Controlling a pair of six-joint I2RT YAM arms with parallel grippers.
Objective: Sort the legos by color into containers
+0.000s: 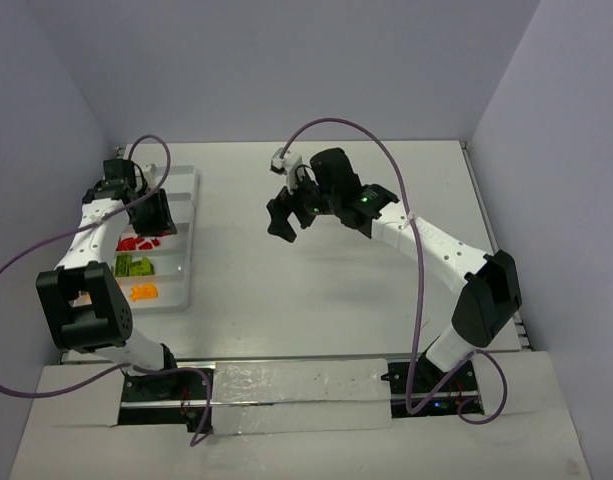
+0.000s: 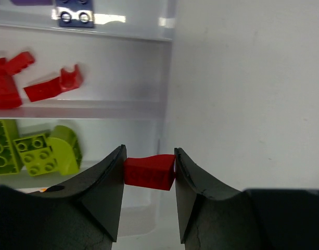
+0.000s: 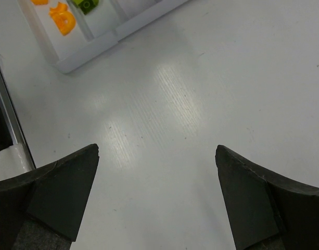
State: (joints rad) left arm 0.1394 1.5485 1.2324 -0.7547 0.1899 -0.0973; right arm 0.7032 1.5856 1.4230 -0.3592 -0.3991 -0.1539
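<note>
Red lego (image 2: 149,172) clamped in my left gripper (image 2: 149,152) over the tray (image 2: 167,78) edge; my right gripper (image 3: 156,151) spread wide.

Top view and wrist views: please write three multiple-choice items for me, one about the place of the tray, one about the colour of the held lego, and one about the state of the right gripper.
1. In the top view, where does the tray lie on the table?
A. at the left side
B. in the middle
C. at the right side

2. What colour is the lego in the left gripper?
A. orange
B. red
C. purple

3. In what state is the right gripper?
A. shut on a lego
B. open and empty
C. shut and empty

Answers:
1 A, the tray sits far left in that view.
2 B, the left wrist view shows a red piece clamped between the jaws.
3 B, its jaws stand wide apart with only bare table between them.
</note>
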